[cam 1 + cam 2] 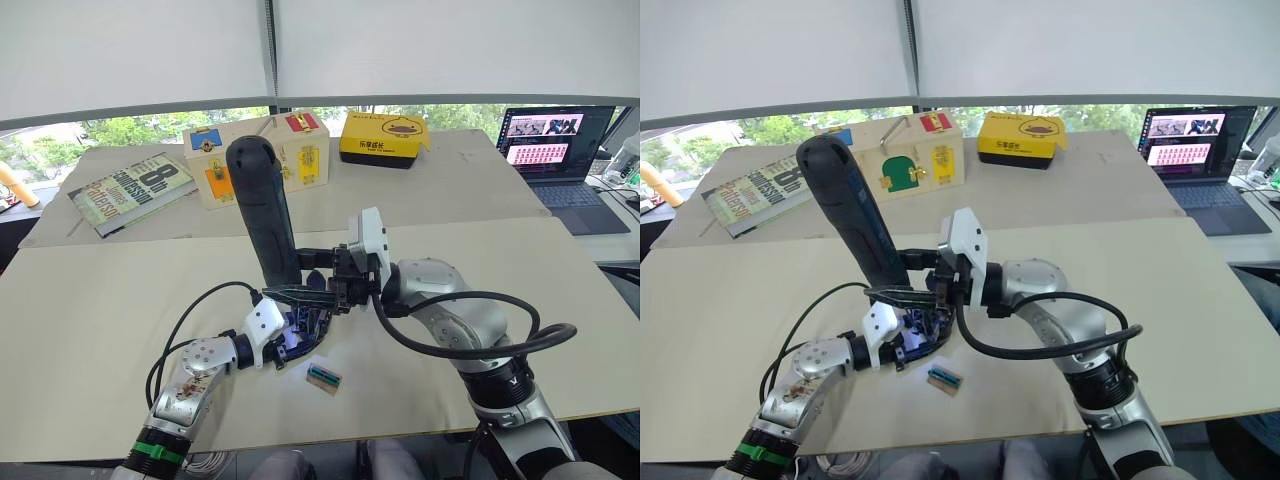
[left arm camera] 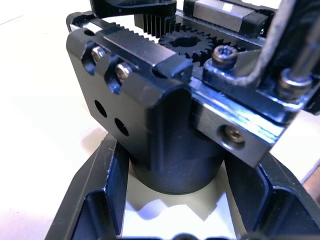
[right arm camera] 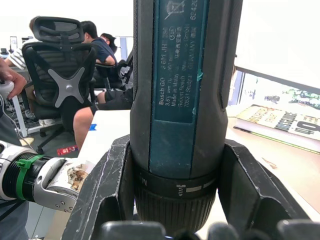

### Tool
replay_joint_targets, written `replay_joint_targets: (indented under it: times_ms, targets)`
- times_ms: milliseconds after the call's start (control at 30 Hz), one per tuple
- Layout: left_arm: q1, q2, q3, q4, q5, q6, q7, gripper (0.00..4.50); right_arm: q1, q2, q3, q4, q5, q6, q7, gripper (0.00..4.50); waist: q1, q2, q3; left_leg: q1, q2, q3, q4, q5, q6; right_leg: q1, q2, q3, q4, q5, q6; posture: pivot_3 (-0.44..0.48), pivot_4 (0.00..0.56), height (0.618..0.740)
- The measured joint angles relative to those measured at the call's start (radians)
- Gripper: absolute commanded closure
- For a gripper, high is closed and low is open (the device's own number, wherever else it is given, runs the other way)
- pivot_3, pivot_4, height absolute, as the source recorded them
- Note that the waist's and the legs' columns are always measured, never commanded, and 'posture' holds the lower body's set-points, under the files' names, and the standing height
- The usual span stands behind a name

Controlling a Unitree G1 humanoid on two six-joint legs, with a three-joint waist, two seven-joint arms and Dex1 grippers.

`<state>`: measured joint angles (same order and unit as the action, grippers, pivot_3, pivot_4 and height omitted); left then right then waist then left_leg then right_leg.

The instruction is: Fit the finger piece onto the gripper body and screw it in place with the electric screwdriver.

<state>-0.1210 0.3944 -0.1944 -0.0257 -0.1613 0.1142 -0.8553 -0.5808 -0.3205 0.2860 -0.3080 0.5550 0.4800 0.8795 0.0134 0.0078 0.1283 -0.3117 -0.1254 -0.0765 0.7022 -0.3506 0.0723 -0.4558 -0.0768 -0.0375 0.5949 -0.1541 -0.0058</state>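
Left end effector [image 1: 300, 322] gripping gripper body [image 2: 165, 115], right end effector [image 1: 318, 268] clamping electric screwdriver [image 1: 262, 210], tray [image 1: 324, 377] nearby

1. A book [image 1: 130, 192] lies flat at the counter's [image 1: 100, 310] far left
2. A wooden box [image 1: 258, 158] with coloured latches stands just right of the book
3. A yellow box [image 1: 384, 138] sits right of the wooden one, apart from it
4. An open laptop [image 1: 560, 150] at far right, screen lit
5. A small green tray [image 1: 324, 377] lies near the front edge
6. People sit on office chairs [image 3: 67, 80] in the right wrist view
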Motion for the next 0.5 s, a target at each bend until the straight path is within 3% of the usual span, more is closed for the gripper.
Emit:
replay_joint_targets:
  times_ms: [500]
  targets:
    - [-0.001, -0.010, 0.000, 0.015, -0.001, -0.009, 0.003, 2.23, -0.032, -0.009, -0.067, -0.027, 0.077, -0.015, 0.097, 2.60, 0.003, 0.000, 0.000, -0.002, 0.000, 0.000, 0.000, 0.000, 0.000, -0.001, 0.000, 0.000, 0.000, 0.000, 0.000, 0.000, 0.150, 0.740]
